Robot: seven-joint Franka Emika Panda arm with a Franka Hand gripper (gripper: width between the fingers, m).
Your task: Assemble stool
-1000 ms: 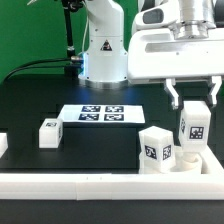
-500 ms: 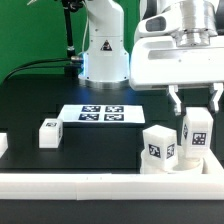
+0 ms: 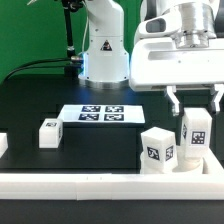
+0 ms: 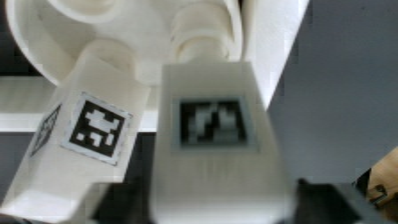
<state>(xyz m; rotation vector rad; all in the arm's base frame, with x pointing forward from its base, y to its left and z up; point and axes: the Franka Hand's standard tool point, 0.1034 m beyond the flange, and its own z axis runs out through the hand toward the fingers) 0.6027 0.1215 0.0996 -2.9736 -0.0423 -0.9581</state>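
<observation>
the claw (image 3: 193,101) holds an upright leg (image 3: 194,134) at the exterior view's right, fingers closed on either side of its top. that leg stands on the seat ring (image 3: 185,166), beside a second leg (image 3: 156,150). a third leg (image 3: 48,132) lies apart on the black bench (image 3: 40,100), near the marker board (image 3: 98,115).

Count on inspection, exterior view. Stool legs: three in total, namely one lying loose (image 3: 49,133), one standing at the seat (image 3: 156,149), and one upright beneath the gripper (image 3: 194,132). Seat ring (image 3: 186,165): one, mostly hidden behind the legs. Marker board (image 3: 100,115): one, apparently carrying four tags. Border rail (image 3: 80,184): one.
</observation>
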